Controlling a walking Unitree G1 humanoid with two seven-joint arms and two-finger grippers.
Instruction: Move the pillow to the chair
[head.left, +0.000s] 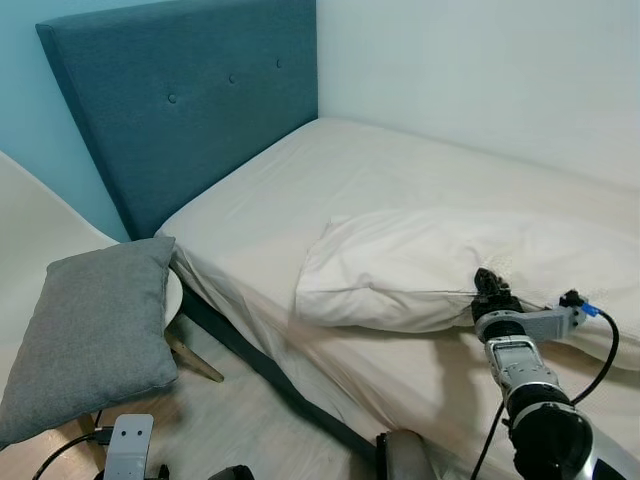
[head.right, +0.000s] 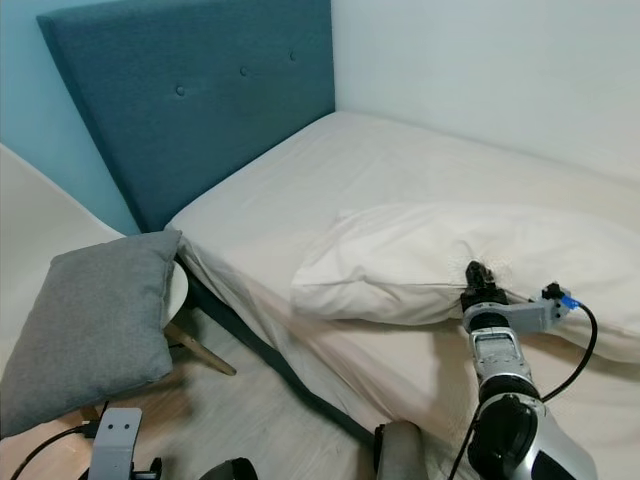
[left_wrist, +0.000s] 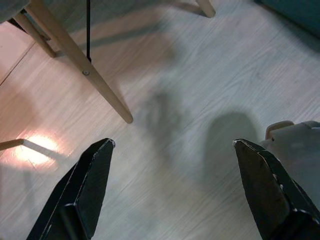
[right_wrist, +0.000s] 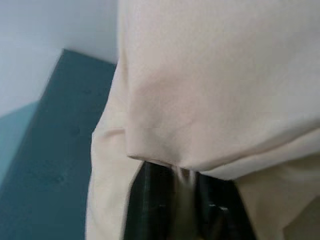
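The bed with a cream fitted sheet (head.left: 400, 180) and a dark teal upholstered, buttoned headboard (head.left: 190, 100) stands against a white wall. The large cream fabric pillow (head.left: 450, 265) lies flat on the bed, near the mattress edge that faces the robot and well apart from the headboard. The white shell chair with pale wooden legs (head.left: 25, 225) stands on the light wood-plank floor (left_wrist: 170, 100) just beside the bed, at the headboard end. A grey rectangular fabric cushion (head.left: 95, 335) leans on the chair seat, one corner close to the bed's edge. The right gripper (head.left: 492, 283) is at the pillow's near edge on the bed; its black fingers are clamped on a fold of the pillow fabric. The left gripper (left_wrist: 172, 185) hangs low beside the bed, over the floor near a chair leg, fingers spread wide apart, holding nothing.
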